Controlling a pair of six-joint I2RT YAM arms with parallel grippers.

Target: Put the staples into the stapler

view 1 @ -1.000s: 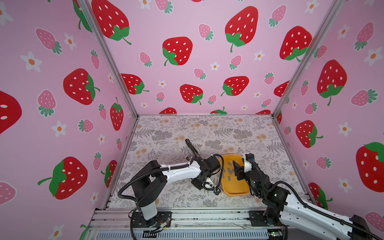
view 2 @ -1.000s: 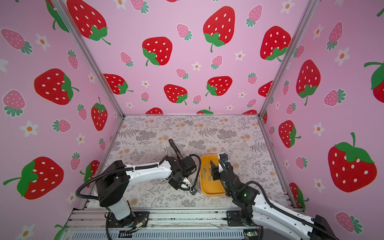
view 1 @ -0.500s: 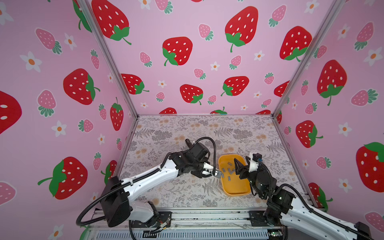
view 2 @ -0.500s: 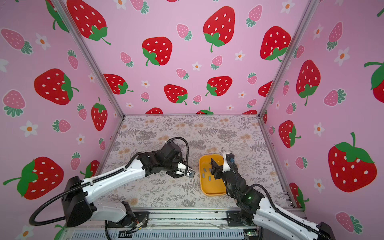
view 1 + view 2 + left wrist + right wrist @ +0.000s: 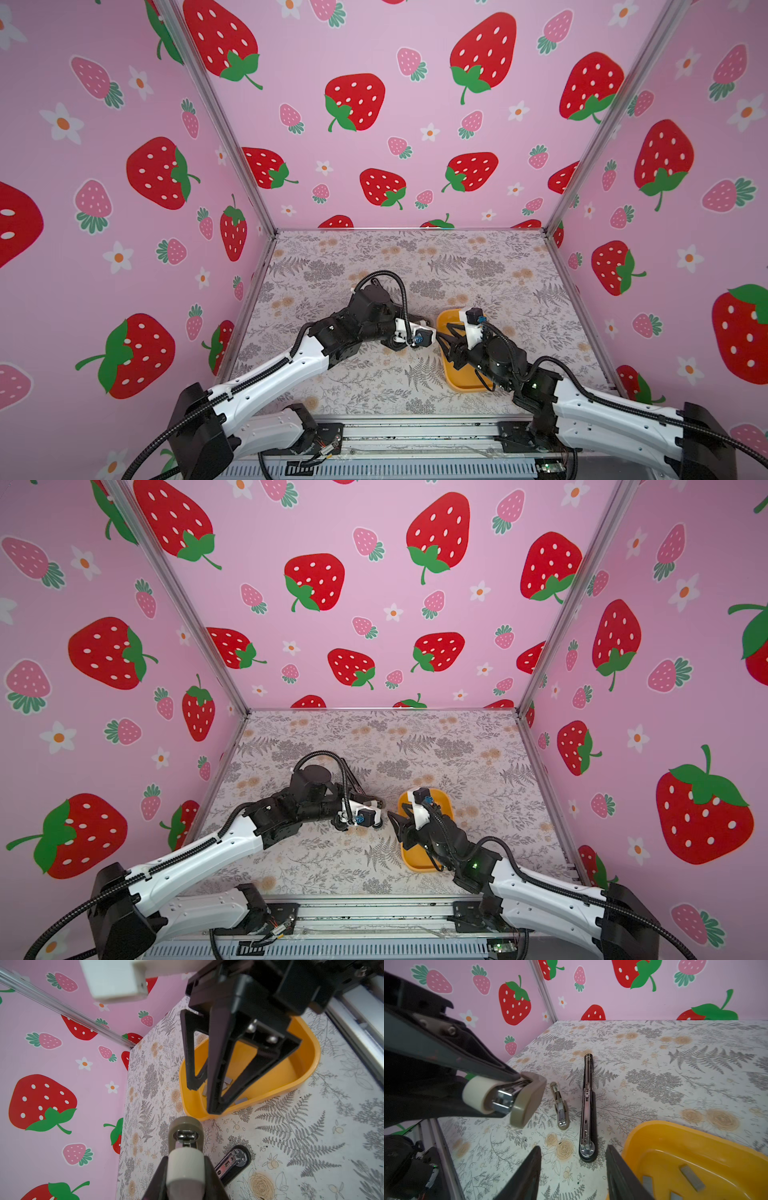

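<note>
The stapler (image 5: 587, 1105) is long and black. It lies opened flat on the floral mat with its metal rail up; its rounded end (image 5: 234, 1159) shows beside my left gripper. Grey staples (image 5: 691, 1178) (image 5: 227, 1080) lie in the yellow tray (image 5: 675, 1136) (image 5: 461, 384) (image 5: 415, 864). My left gripper (image 5: 186, 1159) (image 5: 419, 338) is shut on a small stubby beige stapler with a white top (image 5: 508, 1097), held above the mat just left of the tray. My right gripper (image 5: 573, 1151) (image 5: 203, 1099) (image 5: 441, 337) is open and empty, over the tray's left rim, facing the left one.
A second small beige stapler (image 5: 560, 1109) lies on the mat beside the long black one. Pink strawberry walls close in the left, back and right. A metal rail (image 5: 415, 432) runs along the front edge.
My left arm has drawn back left, holding the small stapler near the tray's left edge. My right gripper has shifted left across the tray to its left rim and its fingers have drawn closer.
</note>
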